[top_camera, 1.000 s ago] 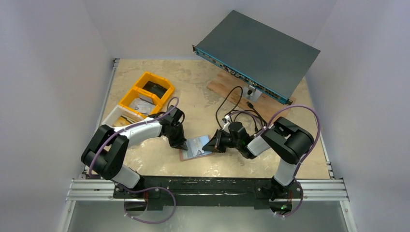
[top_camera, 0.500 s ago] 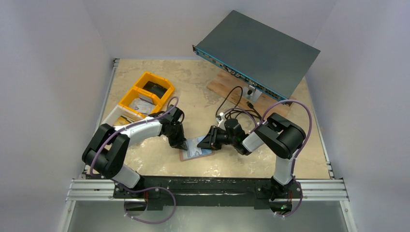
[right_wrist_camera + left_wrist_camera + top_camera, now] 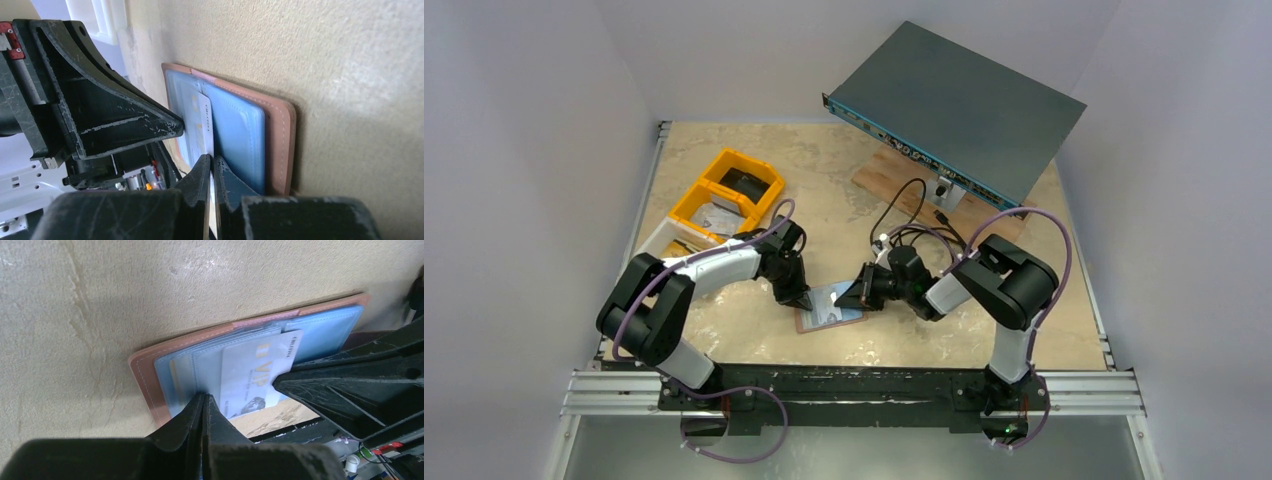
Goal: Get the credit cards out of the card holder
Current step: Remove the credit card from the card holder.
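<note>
The card holder (image 3: 826,317) lies open on the table, tan outside (image 3: 145,371), pale blue inside (image 3: 240,135). A white credit card (image 3: 255,372) marked VIP sticks partly out of its pockets. My left gripper (image 3: 205,398) is shut, its tips pressing down on the holder's left pockets beside the card. My right gripper (image 3: 212,161) comes in from the right and is shut on the card's (image 3: 204,120) free edge. From above the left gripper (image 3: 805,299) and right gripper (image 3: 845,299) meet over the holder. Other cards stay hidden in the pockets.
Yellow bins (image 3: 724,192) and a white tray (image 3: 656,240) stand at the left behind my left arm. A grey rack unit (image 3: 959,105) rests tilted on a wooden board (image 3: 889,180) at the back right. Black cables (image 3: 914,228) trail toward my right arm.
My right gripper has moved a little left, in over the holder, opened briefly and closed again on the card's edge. The left gripper has stayed pressed on the holder.
</note>
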You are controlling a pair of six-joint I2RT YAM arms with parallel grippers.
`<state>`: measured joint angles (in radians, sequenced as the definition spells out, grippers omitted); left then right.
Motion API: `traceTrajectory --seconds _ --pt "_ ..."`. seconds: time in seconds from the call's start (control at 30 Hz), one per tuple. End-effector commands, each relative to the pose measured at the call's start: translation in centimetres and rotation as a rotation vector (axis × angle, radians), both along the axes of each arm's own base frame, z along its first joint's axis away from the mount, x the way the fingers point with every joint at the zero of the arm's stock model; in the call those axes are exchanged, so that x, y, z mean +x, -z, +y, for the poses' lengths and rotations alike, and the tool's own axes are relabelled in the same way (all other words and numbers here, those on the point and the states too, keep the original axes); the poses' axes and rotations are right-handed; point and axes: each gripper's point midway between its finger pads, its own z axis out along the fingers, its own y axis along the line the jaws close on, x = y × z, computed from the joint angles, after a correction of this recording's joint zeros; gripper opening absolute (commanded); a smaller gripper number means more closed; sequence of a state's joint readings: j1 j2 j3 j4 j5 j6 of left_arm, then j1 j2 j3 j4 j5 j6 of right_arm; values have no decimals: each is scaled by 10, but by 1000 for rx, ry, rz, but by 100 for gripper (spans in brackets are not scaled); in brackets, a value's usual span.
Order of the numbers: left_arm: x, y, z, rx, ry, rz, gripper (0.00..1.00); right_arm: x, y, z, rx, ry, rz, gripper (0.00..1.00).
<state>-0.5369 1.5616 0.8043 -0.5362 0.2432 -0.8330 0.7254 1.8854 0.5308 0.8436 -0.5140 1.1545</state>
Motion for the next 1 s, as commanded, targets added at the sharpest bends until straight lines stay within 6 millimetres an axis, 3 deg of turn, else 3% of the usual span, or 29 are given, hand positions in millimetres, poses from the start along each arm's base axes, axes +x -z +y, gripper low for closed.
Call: traceTrajectory --seconds 0.0,0.2,0.4,0.53,0.67,0.73,0.9,0.97 --pt "-10 34 38 199 12 17 0 2 6 -21 -111 54 -29 0" --pt "-10 31 38 194 9 5 0 9 -8 -40 -191 115 -95 0" --pt "-4 20 34 169 10 -27 0 13 -24 -45 -214 125 -141 0" --pt "4 6 26 132 13 -59 0 16 -37 -44 -216 125 -171 0" --pt "14 -21 18 94 17 -116 0 19 -50 -43 -207 124 -194 0" --pt "20 -38 16 79 20 -154 9 20 -56 -42 -194 119 -204 0" --pt "23 -67 16 49 26 -213 45 23 -73 -37 -165 109 -228 0" --pt "24 -76 13 11 24 -234 52 24 -82 -33 -144 103 -237 0"
